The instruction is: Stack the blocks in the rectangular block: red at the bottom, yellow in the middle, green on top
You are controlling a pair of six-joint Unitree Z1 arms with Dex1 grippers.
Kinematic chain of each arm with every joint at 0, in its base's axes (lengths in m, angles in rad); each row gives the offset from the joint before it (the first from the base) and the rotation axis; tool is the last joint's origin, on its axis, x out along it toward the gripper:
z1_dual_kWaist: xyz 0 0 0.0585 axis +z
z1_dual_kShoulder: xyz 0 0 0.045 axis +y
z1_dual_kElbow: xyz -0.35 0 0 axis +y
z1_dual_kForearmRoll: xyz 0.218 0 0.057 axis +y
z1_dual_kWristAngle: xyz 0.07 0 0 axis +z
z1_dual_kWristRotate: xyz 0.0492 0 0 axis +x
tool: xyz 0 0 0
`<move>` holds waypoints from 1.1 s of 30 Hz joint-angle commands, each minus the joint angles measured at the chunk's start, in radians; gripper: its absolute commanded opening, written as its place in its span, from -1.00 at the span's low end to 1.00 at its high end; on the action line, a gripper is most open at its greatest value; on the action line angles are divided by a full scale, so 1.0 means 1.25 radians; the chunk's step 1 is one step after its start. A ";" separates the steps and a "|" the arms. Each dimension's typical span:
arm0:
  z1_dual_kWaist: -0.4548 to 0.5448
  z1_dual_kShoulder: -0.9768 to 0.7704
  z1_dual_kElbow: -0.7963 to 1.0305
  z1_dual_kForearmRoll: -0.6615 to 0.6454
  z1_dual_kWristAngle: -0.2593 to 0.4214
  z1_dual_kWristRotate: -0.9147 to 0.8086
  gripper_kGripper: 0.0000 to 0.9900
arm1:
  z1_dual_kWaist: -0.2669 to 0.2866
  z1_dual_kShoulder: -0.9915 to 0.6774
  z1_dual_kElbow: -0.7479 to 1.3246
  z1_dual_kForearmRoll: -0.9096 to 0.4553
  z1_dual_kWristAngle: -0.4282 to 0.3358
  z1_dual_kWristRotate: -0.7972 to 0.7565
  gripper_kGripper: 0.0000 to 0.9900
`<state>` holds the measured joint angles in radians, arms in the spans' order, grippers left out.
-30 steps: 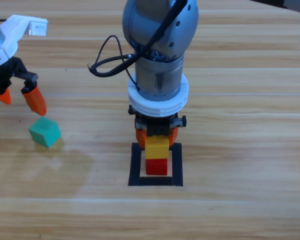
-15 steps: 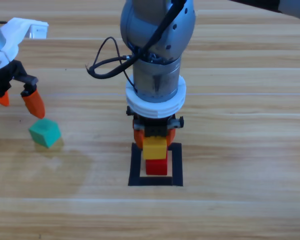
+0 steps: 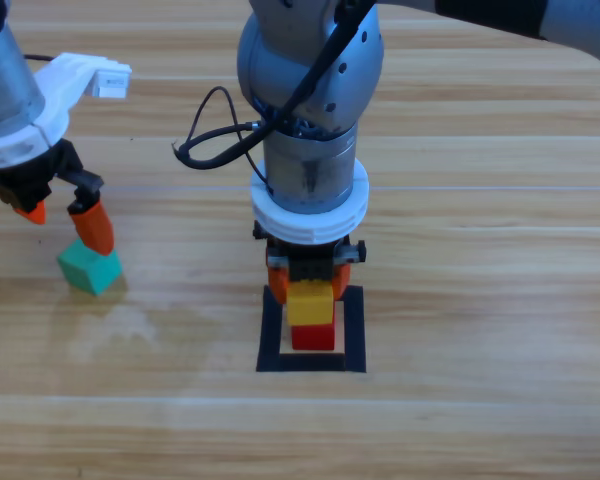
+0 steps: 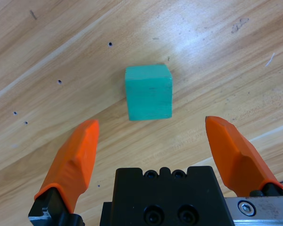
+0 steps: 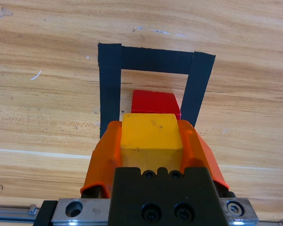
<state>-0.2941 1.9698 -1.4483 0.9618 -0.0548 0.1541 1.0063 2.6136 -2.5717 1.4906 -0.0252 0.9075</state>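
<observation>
The red cube (image 3: 314,337) (image 5: 154,102) rests inside the black tape rectangle (image 3: 354,325) (image 5: 155,60). Directly above it is the yellow cube (image 3: 309,303) (image 5: 151,137), with my right gripper (image 3: 310,285) (image 5: 151,141) shut on it; whether yellow touches red I cannot tell. The green cube (image 3: 89,267) (image 4: 148,92) lies on the table at the left. My left gripper (image 3: 62,220) (image 4: 151,141) hangs open just above and behind it, and in the left wrist view the cube sits ahead between the two jaws, untouched.
A black cable (image 3: 215,140) loops off the right arm's wrist toward the left. Bare wooden table (image 3: 480,300) lies all around the rectangle and to the right.
My left gripper has moved right and nearer the green cube. The right gripper with the yellow cube has shifted slightly over the red cube.
</observation>
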 commanded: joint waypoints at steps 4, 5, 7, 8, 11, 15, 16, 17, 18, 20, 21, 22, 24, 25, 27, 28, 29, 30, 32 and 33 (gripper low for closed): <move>-0.021 0.061 0.026 -0.039 0.032 -0.025 0.95 | 0.007 0.014 -0.001 0.008 -0.025 -0.018 1.00; -0.021 0.064 0.028 -0.043 0.034 -0.026 0.96 | 0.007 0.001 -0.001 0.008 -0.031 -0.018 1.00; -0.021 0.067 0.033 -0.053 0.038 -0.030 0.95 | 0.007 -0.032 -0.001 0.008 -0.041 -0.018 1.00; -0.021 0.070 0.036 -0.056 0.040 -0.030 0.95 | 0.007 -0.051 -0.001 0.008 -0.049 -0.018 1.00; -0.021 0.077 0.041 -0.064 0.041 -0.031 0.95 | 0.006 -0.095 -0.002 0.008 -0.061 -0.019 1.00; -0.021 0.083 0.041 -0.068 0.043 -0.030 0.95 | 0.011 -0.143 -0.003 0.008 -0.061 -0.027 1.00; -0.021 0.083 0.042 -0.068 0.043 -0.030 0.95 | 0.012 -0.154 -0.003 0.008 -0.061 -0.034 1.00; -0.021 0.086 0.042 -0.069 0.043 -0.030 0.95 | 0.015 -0.172 -0.003 0.008 -0.066 -0.046 1.00; -0.021 0.087 0.042 -0.069 0.043 -0.030 0.95 | 0.018 -0.188 -0.003 0.008 -0.076 -0.058 1.00; -0.021 0.091 0.048 -0.075 0.045 -0.031 0.95 | 0.033 -0.239 -0.003 0.003 -0.107 -0.103 1.00; -0.021 0.091 0.052 -0.079 0.045 -0.031 0.95 | 0.036 -0.257 -0.003 0.000 -0.114 -0.131 1.00; -0.021 0.089 0.058 -0.083 0.046 -0.032 0.95 | 0.037 -0.276 -0.002 -0.003 -0.116 -0.168 1.00; -0.021 0.091 0.069 -0.093 0.047 -0.035 0.95 | 0.036 -0.309 0.010 -0.005 -0.115 -0.240 1.00; -0.021 0.091 0.081 -0.103 0.047 -0.036 0.95 | 0.036 -0.318 0.018 -0.005 -0.115 -0.260 1.00; -0.022 0.091 0.098 -0.118 0.049 -0.039 0.95 | 0.018 -0.347 0.060 -0.011 -0.112 -0.310 1.00; -0.024 0.091 0.106 -0.125 0.049 -0.040 0.95 | 0.010 -0.368 0.096 -0.023 -0.111 -0.330 1.00; -0.024 0.091 0.109 -0.129 0.049 -0.041 0.94 | 0.000 -0.396 0.144 -0.040 -0.110 -0.352 1.00; -0.025 0.093 0.113 -0.133 0.050 -0.045 0.94 | -0.011 -0.443 0.233 -0.086 -0.105 -0.380 1.00; -0.027 0.096 0.117 -0.139 0.050 -0.047 0.94 | -0.042 -0.562 0.455 -0.239 -0.057 -0.445 1.00; -0.029 0.097 0.119 -0.145 0.050 -0.048 0.90 | -0.074 -0.665 0.640 -0.386 0.007 -0.505 1.00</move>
<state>-0.3044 2.0478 -1.3180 0.8074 -0.0063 0.1035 1.0144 2.0928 -2.2358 1.3726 -0.1540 0.4084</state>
